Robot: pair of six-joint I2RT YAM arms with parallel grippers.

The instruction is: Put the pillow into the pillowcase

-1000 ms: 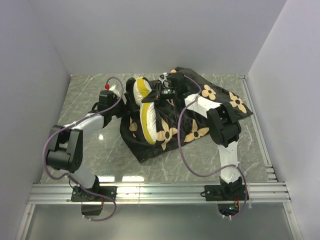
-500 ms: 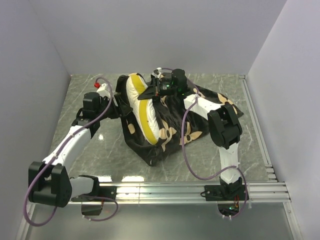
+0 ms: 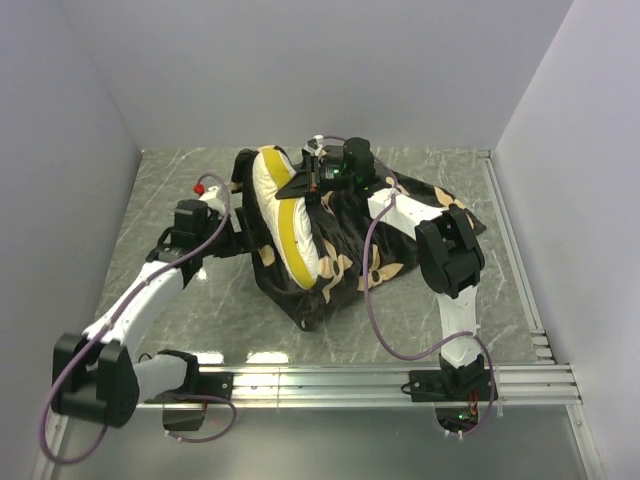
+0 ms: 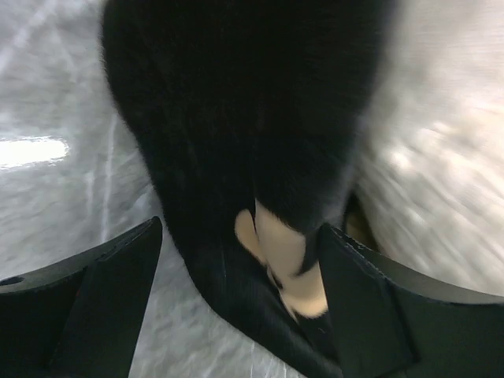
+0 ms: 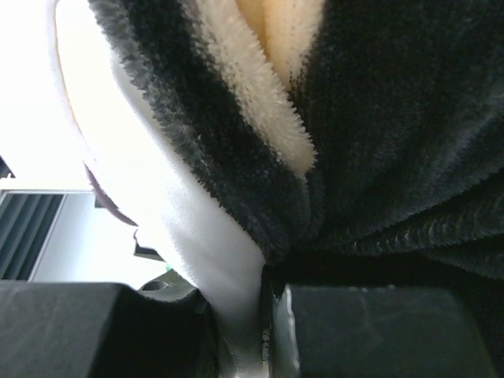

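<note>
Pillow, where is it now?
In the top view the pillow sits near the middle of the table, toward the back, partly inside the pillowcase.

On my screen I count one pillow (image 3: 268, 185) and one pillowcase (image 3: 345, 250), both on one table (image 3: 180, 180). There are two arms, the left arm (image 3: 150, 290) and the right arm (image 3: 450, 255). Each arm carries one gripper, so two in total: the left gripper (image 4: 239, 228) and the right gripper (image 5: 260, 293). I also count two purple cables, the left cable (image 3: 43, 430) and the right cable (image 3: 364, 295). The pillow has one yellow band (image 3: 290, 235).
</note>
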